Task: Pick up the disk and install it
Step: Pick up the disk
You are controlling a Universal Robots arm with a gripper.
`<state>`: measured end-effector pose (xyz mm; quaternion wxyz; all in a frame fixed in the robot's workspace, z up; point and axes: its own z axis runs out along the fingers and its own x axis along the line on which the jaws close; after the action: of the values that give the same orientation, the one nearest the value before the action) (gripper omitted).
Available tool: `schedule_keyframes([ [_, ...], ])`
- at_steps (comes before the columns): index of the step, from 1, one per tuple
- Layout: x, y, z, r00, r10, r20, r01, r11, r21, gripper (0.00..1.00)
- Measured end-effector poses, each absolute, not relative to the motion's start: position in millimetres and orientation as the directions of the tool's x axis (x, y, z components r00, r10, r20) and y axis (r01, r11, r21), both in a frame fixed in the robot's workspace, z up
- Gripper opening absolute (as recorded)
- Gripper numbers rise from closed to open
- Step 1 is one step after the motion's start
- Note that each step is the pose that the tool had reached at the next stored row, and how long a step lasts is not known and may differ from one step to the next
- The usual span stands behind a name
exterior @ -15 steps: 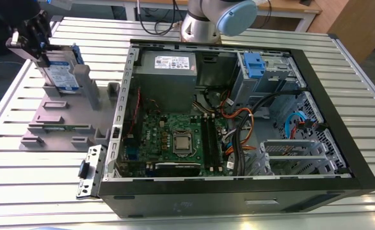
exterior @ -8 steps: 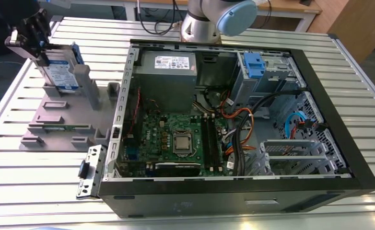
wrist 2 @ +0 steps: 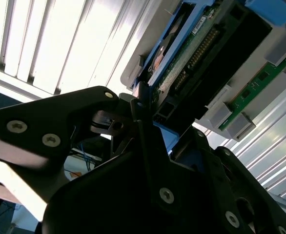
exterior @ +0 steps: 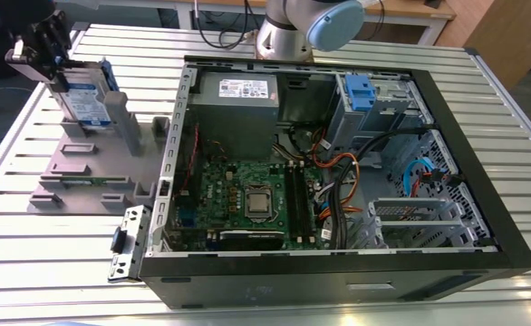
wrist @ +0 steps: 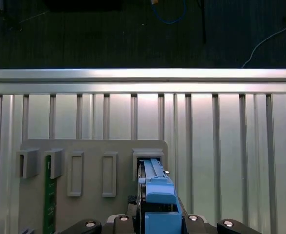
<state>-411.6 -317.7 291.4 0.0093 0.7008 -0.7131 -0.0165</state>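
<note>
Black gripper (exterior: 56, 73) clamped on the top edge of the disk (exterior: 84, 92) — a silver-grey hard drive in a bright blue bracket — which stands upright in a slot of the grey plastic rack (exterior: 89, 170), edge up for an easy pinch, beside the open black computer case (exterior: 519, 231). Its white-and-blue label (exterior: 86, 109): print unreadable.

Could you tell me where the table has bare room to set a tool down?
Free: the aluminium table's corner at the exterior view's lower left, bordered by the grey plastic holder block and the open black computer case. Crowded: that case's interior, thick with cables.
</note>
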Motion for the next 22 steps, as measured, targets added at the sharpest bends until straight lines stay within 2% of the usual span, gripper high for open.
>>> schedule_keyframes([
  [22, -411.6, -317.7, 298.7, -0.017, -1.0, -0.01, -0.999, 0.017, 0.037, 0.37],
])
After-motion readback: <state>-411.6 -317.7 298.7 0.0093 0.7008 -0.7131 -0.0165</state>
